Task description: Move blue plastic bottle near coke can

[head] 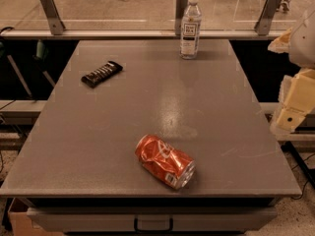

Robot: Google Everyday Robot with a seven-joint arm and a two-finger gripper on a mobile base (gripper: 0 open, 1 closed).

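Observation:
The blue plastic bottle [190, 26] stands upright at the far edge of the grey table [98, 132], right of centre; it is clear, with a white cap and a dark-and-white label. The coke can [165, 161], crushed and red-orange, lies on its side near the table's front edge, in the middle. My gripper [294, 109] is a cream-coloured shape at the right edge of the view, beyond the table's right side. It is far from both the bottle and the can, and nothing shows in its hold.
A dark flat snack bar wrapper [102, 73] lies on the table's far left part. A glass barrier with metal posts [51, 11] runs behind the table's far edge. A drawer handle [153, 225] sits below the front edge.

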